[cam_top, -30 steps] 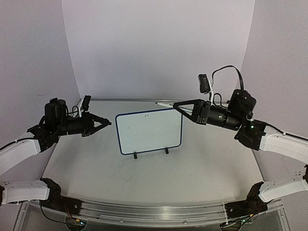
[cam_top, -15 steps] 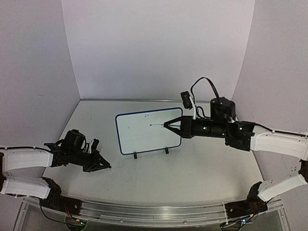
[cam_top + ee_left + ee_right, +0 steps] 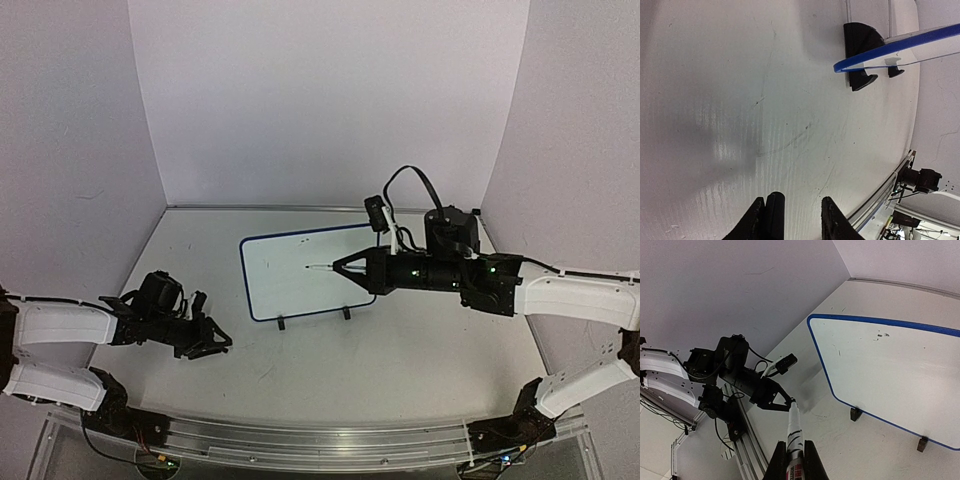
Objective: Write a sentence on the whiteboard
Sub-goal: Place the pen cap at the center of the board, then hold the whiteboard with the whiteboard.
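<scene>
At centre frame, right fingers (image 3: 779,465) clench the marker (image 3: 794,435), its tip near the whiteboard (image 3: 890,370); lower left, left fingers (image 3: 774,212) hang spread, empty, over the desk (image 3: 715,100).

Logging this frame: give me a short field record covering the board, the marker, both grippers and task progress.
whiteboard: standing on its feet, almost blank, a few tiny marks near the top edge
marker: held in the right gripper, tip over the board face; contact cannot be told
left gripper: open, empty, low over the table, left of the board
progress: no words readable yet
</scene>
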Tool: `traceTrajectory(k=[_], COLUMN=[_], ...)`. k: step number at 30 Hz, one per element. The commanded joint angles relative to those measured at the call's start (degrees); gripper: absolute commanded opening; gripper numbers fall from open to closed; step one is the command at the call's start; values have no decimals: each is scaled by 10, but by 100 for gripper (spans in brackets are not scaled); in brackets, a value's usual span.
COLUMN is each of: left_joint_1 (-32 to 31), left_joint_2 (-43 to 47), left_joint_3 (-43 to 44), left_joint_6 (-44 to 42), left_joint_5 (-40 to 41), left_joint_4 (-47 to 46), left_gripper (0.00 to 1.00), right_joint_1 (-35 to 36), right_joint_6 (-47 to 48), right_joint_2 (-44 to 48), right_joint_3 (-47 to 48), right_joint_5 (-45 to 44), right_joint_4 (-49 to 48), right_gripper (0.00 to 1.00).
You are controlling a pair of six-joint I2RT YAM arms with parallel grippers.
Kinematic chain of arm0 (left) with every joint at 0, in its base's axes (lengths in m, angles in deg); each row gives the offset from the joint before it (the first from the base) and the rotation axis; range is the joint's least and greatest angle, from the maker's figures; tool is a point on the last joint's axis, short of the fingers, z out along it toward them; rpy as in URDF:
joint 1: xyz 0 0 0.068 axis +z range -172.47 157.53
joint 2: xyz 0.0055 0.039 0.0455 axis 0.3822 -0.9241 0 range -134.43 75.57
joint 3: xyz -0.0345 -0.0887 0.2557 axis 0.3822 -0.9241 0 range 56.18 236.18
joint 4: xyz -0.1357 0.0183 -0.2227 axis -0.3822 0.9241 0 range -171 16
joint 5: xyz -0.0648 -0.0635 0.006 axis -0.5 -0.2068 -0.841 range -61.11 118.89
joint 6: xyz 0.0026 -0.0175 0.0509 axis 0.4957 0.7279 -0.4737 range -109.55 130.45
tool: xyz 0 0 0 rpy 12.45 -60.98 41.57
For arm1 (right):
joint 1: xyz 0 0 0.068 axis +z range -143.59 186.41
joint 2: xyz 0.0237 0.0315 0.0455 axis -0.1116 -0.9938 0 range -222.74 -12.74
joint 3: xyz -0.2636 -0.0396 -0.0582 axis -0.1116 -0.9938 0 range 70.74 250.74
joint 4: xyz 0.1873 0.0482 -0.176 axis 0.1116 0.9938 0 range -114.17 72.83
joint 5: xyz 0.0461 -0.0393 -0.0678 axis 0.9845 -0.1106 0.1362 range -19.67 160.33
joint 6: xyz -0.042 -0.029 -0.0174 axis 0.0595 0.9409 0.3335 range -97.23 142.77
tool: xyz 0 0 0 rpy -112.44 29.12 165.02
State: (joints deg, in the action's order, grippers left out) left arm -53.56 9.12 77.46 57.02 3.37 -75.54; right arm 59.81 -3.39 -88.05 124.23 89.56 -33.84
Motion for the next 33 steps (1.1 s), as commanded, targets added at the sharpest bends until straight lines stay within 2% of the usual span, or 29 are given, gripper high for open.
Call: traceTrajectory(k=[1, 11, 17, 23, 33], left_joint_1=[-1, -1, 0, 27, 49], left_joint_2=[-4, 11, 42, 58, -84], left_joint_3=[8, 20, 51, 191, 448], left_joint_6=[1, -1, -24, -142, -386], left_joint_5=[9, 25, 55, 71, 22], left_joint_4=[-10, 23, 88, 238, 345], left_gripper=[45, 75, 80, 86, 86], right_joint_1=[1, 2, 2, 11, 38], right_joint_6=[7, 8, 8, 13, -8], right_joint_2=[-1, 1, 0, -4, -62], right_joint_3=[14, 10, 10, 13, 25], right_joint_5=[-17, -30, -30, -36, -48], right_joint_4=[-7, -7, -7, -7, -60], right_gripper=[0, 0, 0, 0, 0])
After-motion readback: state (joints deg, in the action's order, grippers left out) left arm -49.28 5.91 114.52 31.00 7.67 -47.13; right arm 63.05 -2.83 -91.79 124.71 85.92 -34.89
